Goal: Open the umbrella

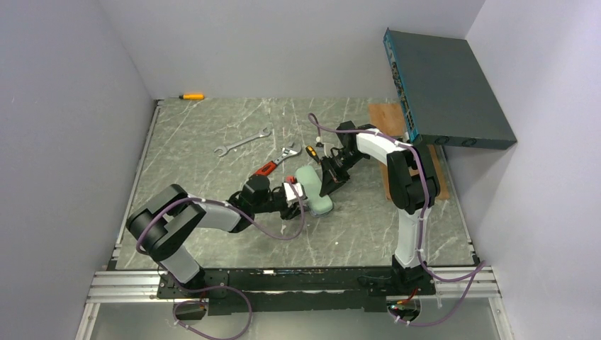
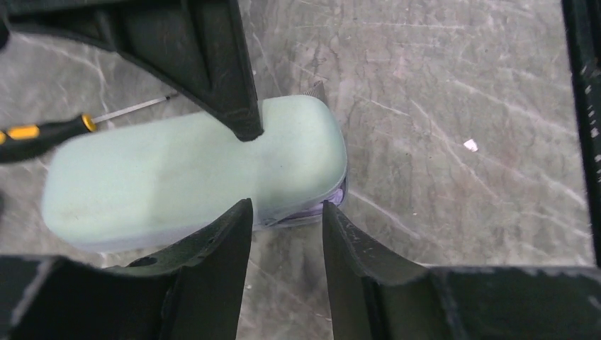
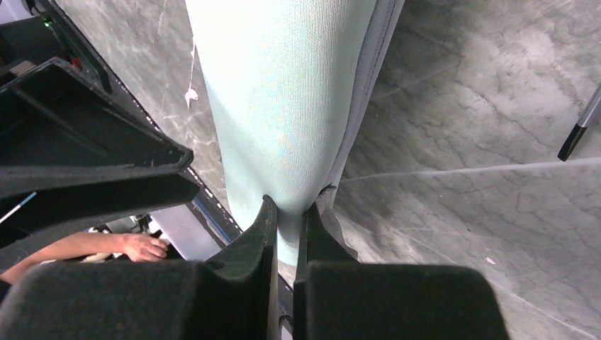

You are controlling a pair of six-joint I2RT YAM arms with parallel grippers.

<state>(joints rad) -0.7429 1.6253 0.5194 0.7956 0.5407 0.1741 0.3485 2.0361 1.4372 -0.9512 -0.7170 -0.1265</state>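
A pale mint-green oval case (image 1: 315, 188) lies in the middle of the table. The umbrella is almost wholly hidden inside it. Only a lavender sliver (image 2: 340, 200) shows in the gap at the case's end. My right gripper (image 3: 289, 205) is shut on the near end of the case (image 3: 283, 92), pinching its fabric. In the top view the right gripper (image 1: 327, 185) sits on the case's right side. My left gripper (image 2: 285, 205) is closing at the case's (image 2: 177, 170) near corner, with the case's lavender edge showing between its fingers. From above, the left gripper (image 1: 296, 202) is just left of the case.
Behind the case lie a long spanner (image 1: 242, 142), a red-handled adjustable wrench and a yellow-and-black screwdriver (image 2: 42, 134). An orange screwdriver (image 1: 191, 96) rests at the back edge. A dark box (image 1: 446, 88) overhangs a wooden board (image 1: 386, 117) at back right.
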